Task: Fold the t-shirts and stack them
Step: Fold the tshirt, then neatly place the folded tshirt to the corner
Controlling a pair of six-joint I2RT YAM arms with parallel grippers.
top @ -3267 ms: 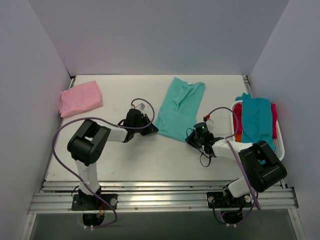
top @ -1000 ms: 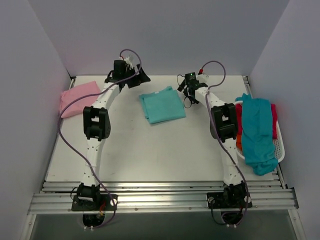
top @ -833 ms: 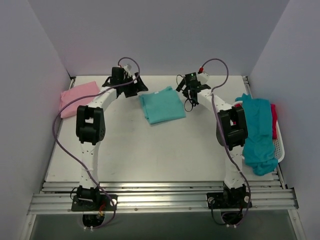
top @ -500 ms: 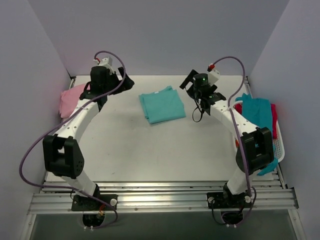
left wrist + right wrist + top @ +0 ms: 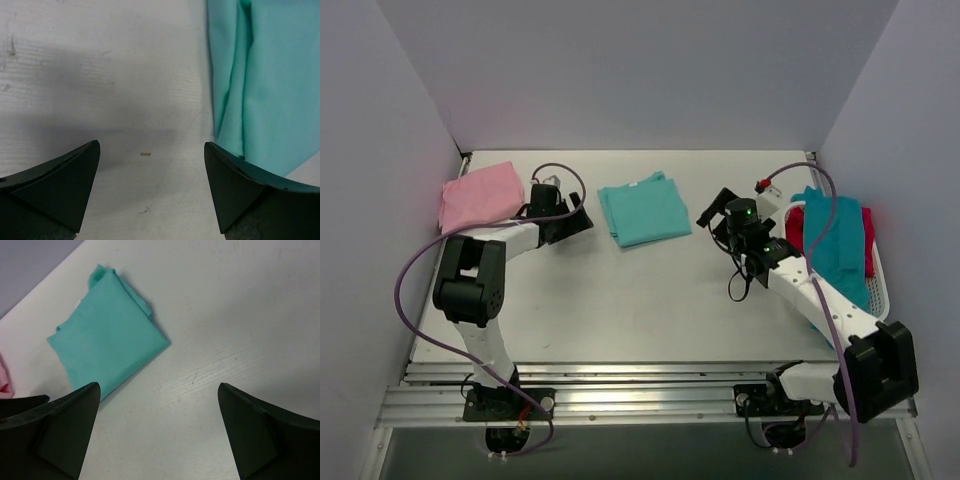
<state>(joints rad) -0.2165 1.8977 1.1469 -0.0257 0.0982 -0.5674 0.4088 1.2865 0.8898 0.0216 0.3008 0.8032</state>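
Since half a second ago both my arms have pulled back from the far edge, and the left has come down toward the table [image 5: 620, 300]. The mint shirt [image 5: 643, 208] has not shifted; it lies as a folded square, where a few seconds ago it was spread long.

My left gripper [image 5: 578, 222] sits just left of the mint shirt, jaws apart and holding nothing. In the left wrist view the left gripper [image 5: 151, 147] is over bare table, with the mint shirt [image 5: 270, 80] off to its right and not touching. My right gripper [image 5: 712, 207] is just right of the shirt, also apart and empty. From the right wrist view, the right gripper [image 5: 157, 385] looks across at the whole mint shirt [image 5: 107, 335].

The pink shirt [image 5: 480, 196] lies folded at the far left. A blue shirt [image 5: 838, 245] and a red shirt [image 5: 868, 235] are draped in the basket [image 5: 883, 285] on the right.

Handling, as I judge it:
- The mint shirt is light, soft cotton and limp, with nothing fragile in it.
- The layers can slide apart and unfold if it is lifted by one corner.
- It is best pinched through all the layers at a folded edge, one gripper on each side, then carried flat onto the pink shirt.
- The left edge shows a loose doubled fold, so I would grab deep there.
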